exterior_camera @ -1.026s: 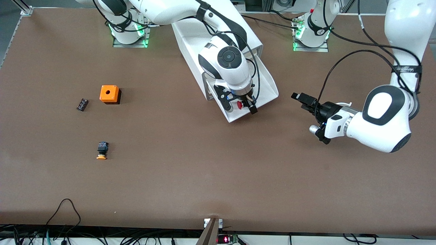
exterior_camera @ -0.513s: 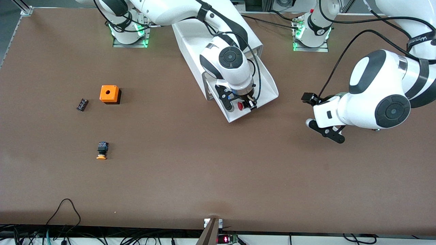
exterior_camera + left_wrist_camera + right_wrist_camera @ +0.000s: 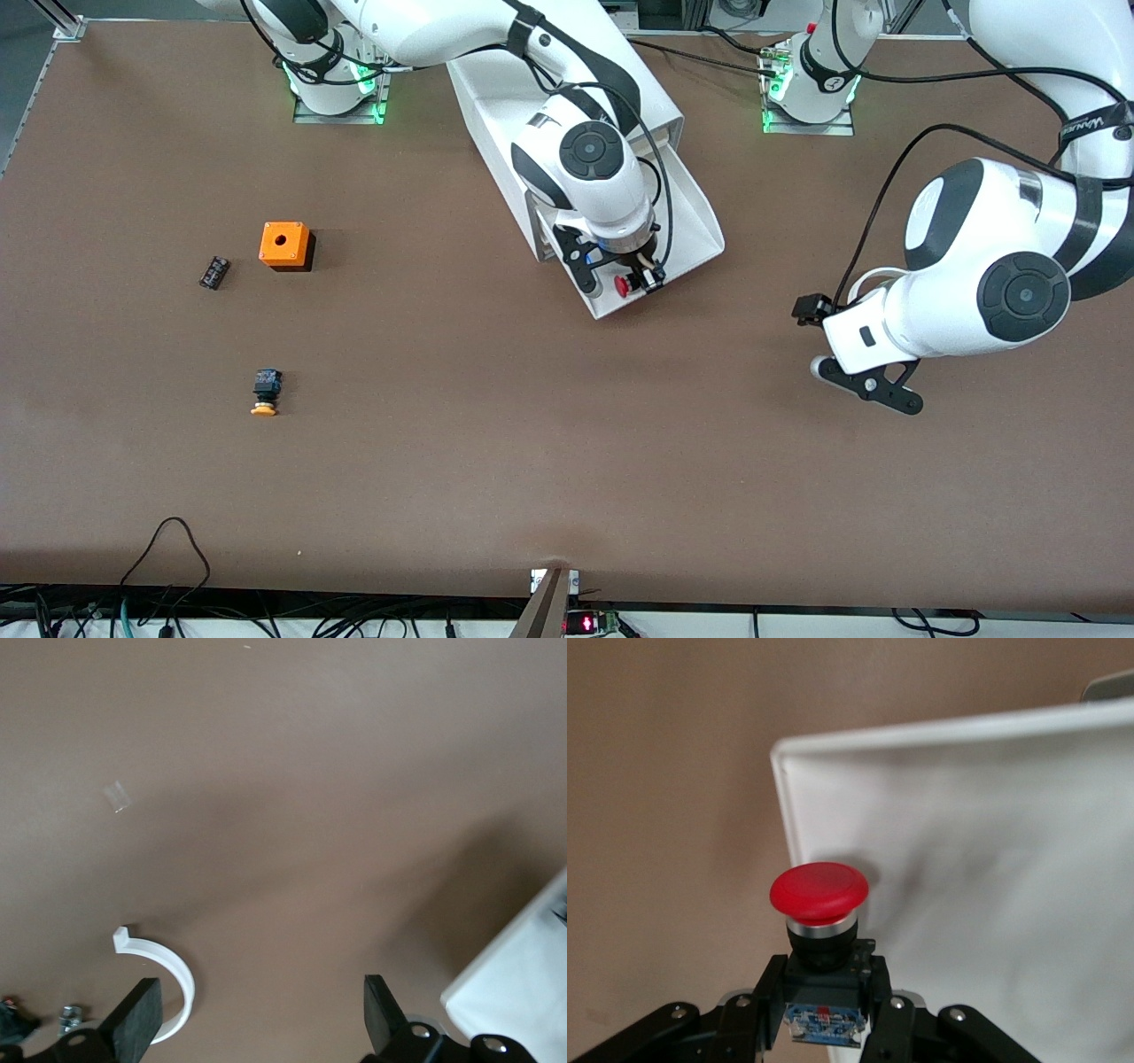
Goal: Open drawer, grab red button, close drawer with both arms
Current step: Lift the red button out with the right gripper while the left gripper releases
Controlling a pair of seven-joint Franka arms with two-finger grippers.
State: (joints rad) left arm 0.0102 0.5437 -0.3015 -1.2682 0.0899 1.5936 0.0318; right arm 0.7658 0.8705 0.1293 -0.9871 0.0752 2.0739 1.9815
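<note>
- The white drawer stands pulled out of its white cabinet, its open tray slanting toward five o'clock in the front view.
- Inside the tray's outer end, the button with the red mushroom cap is pinched by its black body between the fingers of the right gripper; the right wrist view shows the button clamped upright over the white tray floor, cap pointing away from the wrist.
- I cannot tell whether the button rests on the drawer floor or is just above it.
- The left gripper hangs over bare table at about three o'clock from the drawer, well apart from it, its jaws spread wide with nothing between them; its wrist view shows the fingers apart over brown tabletop and a corner of the white drawer.
- An orange box with a hole on top sits at nine o'clock from the drawer, toward the right arm's end.
- A small dark part lies just beside the box, at its eight o'clock.
- A yellow-capped button lies at the box's six o'clock, nearer the front camera.
</note>
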